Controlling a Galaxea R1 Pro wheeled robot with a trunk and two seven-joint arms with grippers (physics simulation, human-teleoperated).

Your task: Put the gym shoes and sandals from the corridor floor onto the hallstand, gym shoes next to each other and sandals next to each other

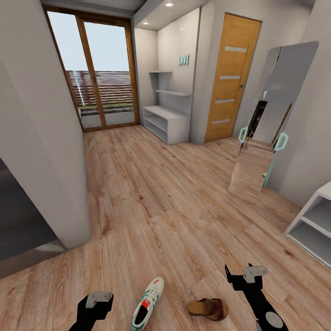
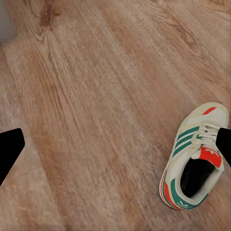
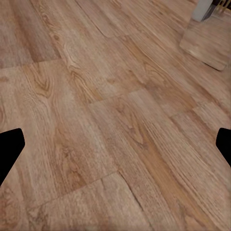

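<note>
Corridor, wood-plank floor (image 1: pixel 151 193); both my grippers empty, jaws spread wide.

One sneaker (image 1: pixel 148 304) lies on the floor between my left gripper (image 1: pixel 97 301) and right gripper (image 1: pixel 246 274); one sandal (image 1: pixel 209 308) just beside the sneaker. Grey shoe rack (image 1: pixel 166 122) stands well beyond the sneaker, between glass door (image 1: pixel 94 73) and wooden door (image 1: pixel 231 78). Leaning mirror (image 1: pixel 266 128) near the wooden door.

Both arms are black. The left gripper (image 1: pixel 94 305) is black with a small light grey block on top. The right gripper (image 1: pixel 239 272) has two thin black fingers and a grey block too. A grey round patch (image 1: pixel 270 319) sits on the right arm.
</note>
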